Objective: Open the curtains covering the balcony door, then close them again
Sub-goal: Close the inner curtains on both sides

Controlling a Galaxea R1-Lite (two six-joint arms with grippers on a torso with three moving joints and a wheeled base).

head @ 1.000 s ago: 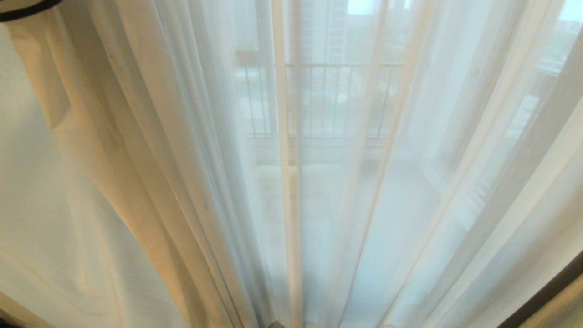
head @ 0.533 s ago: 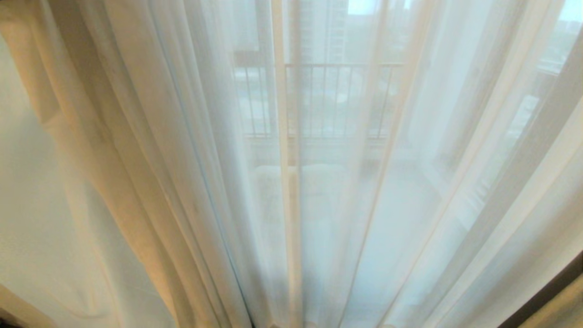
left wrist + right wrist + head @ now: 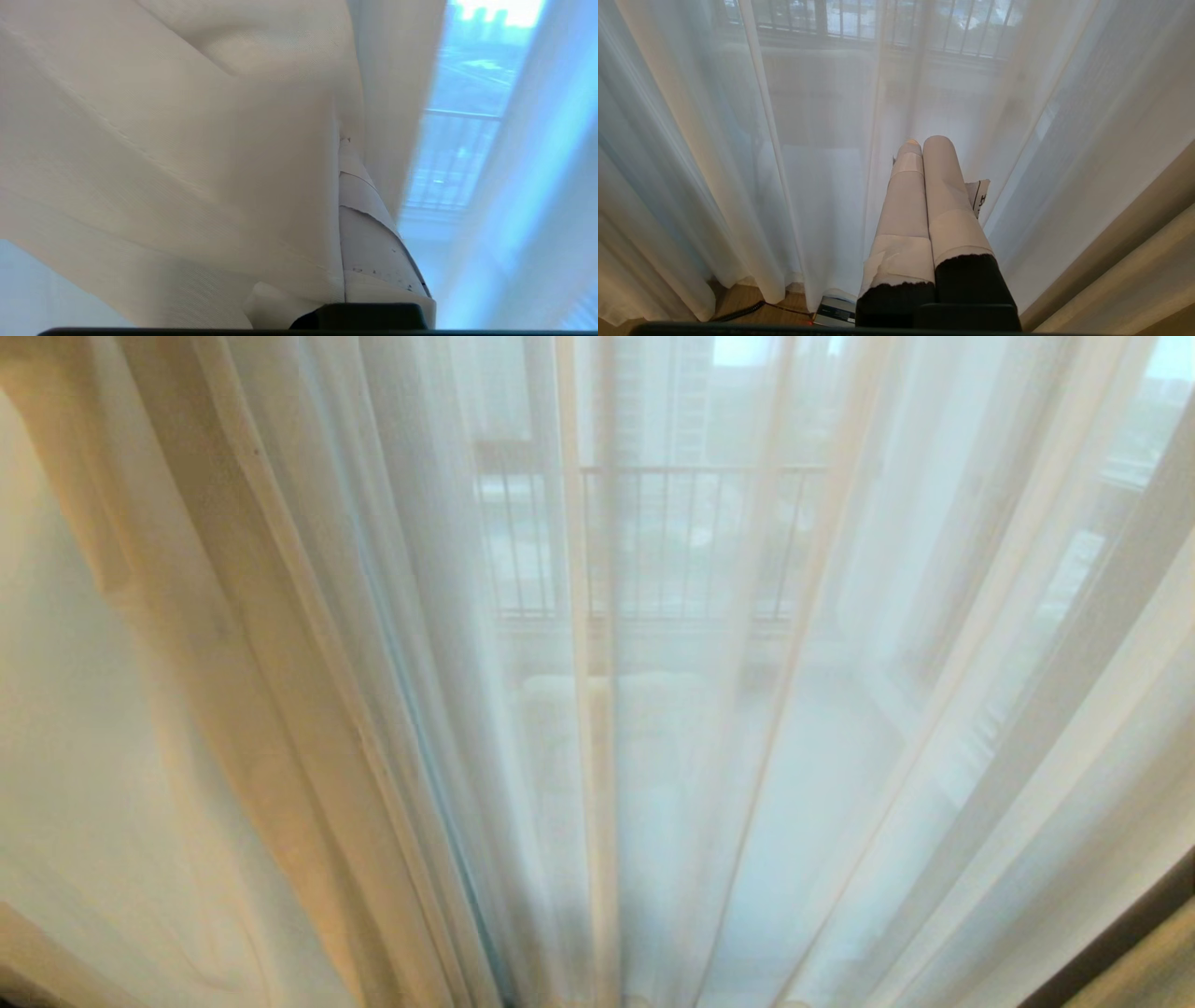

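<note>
Left gripper clamped on a fold of curtains, right gripper pressed closed and empty just before them, fabric drawn across door; light, soft, slippery stuff, best pinched at a bunched pleat edge.

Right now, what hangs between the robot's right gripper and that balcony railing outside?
Only the curtains: in the right wrist view the right gripper, shut, points at the sheer fabric, and the railing shows dimly through it.
</note>
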